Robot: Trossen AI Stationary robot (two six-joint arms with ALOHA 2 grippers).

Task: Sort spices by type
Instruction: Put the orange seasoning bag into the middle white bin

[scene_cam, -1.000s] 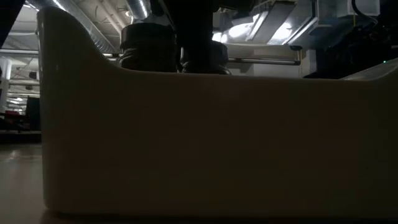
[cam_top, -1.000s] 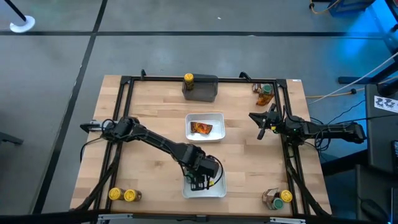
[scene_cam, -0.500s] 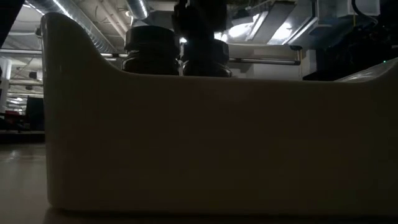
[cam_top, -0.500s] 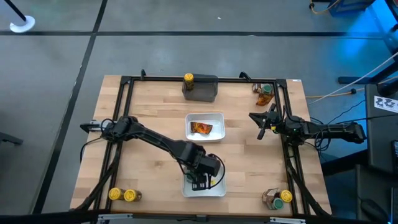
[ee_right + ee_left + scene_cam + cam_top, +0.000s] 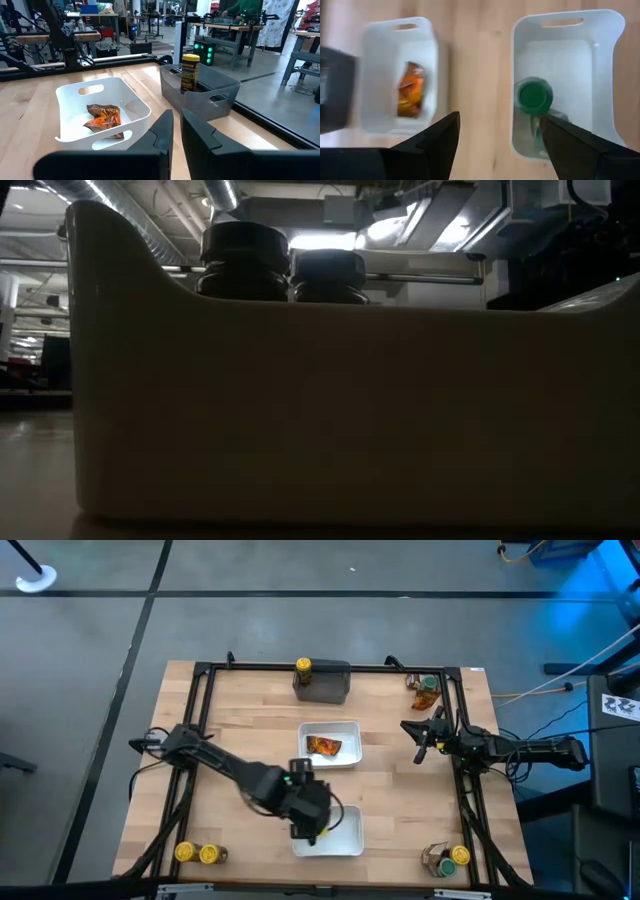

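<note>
My left gripper point(image 5: 310, 818) point(image 5: 500, 120) hangs open above the table, over the near white tray's point(image 5: 340, 835) left rim, and touches nothing. In that tray two green-lidded jars stand upright on their bases, their lids point(image 5: 245, 255) point(image 5: 328, 270) showing over the tray wall. One green lid point(image 5: 535, 95) shows in the left wrist view. An orange-brown sachet point(image 5: 323, 746) point(image 5: 104, 120) lies flat in the middle white tray point(image 5: 350, 730). A yellow-lidded jar point(image 5: 303, 667) point(image 5: 190, 72) stands in the dark grey block point(image 5: 328, 685). My right gripper point(image 5: 419, 745) point(image 5: 177, 125) waits shut near the table's right edge.
Two yellow-lidded jars point(image 5: 196, 854) stand at the near left corner. A green-lidded jar point(image 5: 459, 856) sits beside another small item at the near right corner. Another green-lidded jar point(image 5: 428, 683) with a sachet sits at the far right corner. A black frame point(image 5: 205, 675) runs around the tabletop.
My left gripper has risen out of the near white tray, where it stood at a green-lidded jar, and has drawn back toward the table's left and far side. The jar stays standing in the tray beside the other one.
</note>
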